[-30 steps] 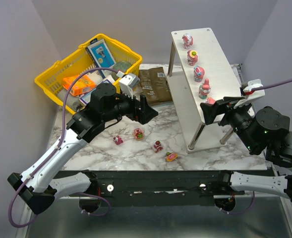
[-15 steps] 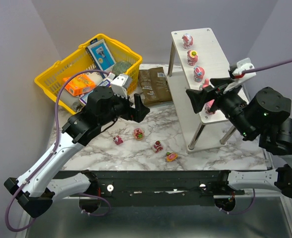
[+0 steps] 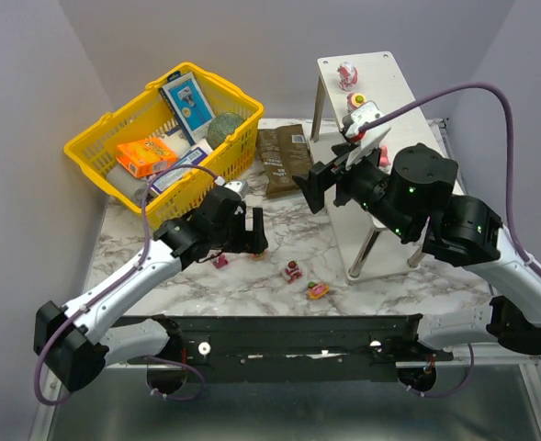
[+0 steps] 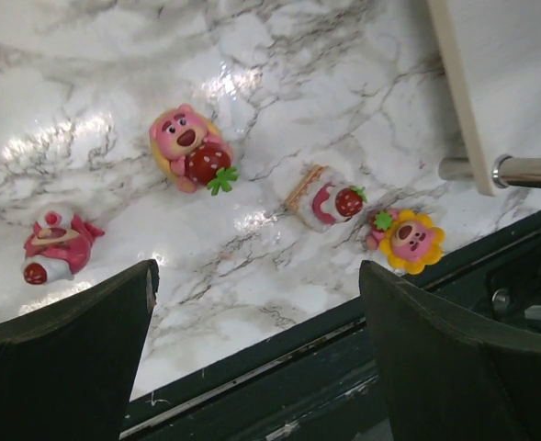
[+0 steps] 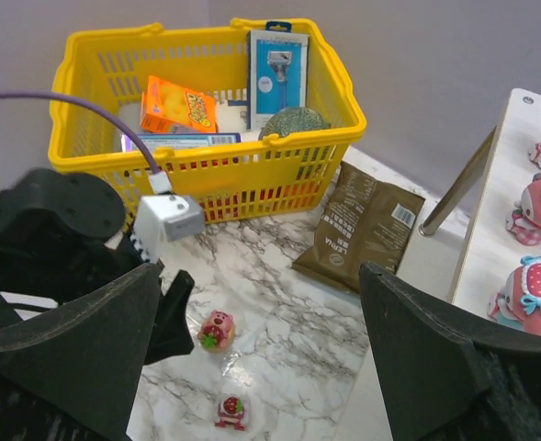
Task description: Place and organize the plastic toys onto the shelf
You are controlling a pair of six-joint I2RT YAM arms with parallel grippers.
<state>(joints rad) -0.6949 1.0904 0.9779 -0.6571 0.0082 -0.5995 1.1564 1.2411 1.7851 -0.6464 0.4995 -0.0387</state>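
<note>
Looking down past my left pincer (image 4: 259,276), I see its fingers spread wide with nothing between them, hovering over the marble table (image 4: 114,55). Just ahead of it lie a pink bear (image 4: 192,147), a fallen pink figure (image 4: 57,246) to the left, and a strawberry piece (image 4: 325,197) and a sunflower figure (image 4: 408,239) to the right. My right pincer (image 5: 263,276) is also open and empty. The shelf (image 5: 495,230) is to its right, with five toys (image 5: 532,294) standing in a row on it.
</note>
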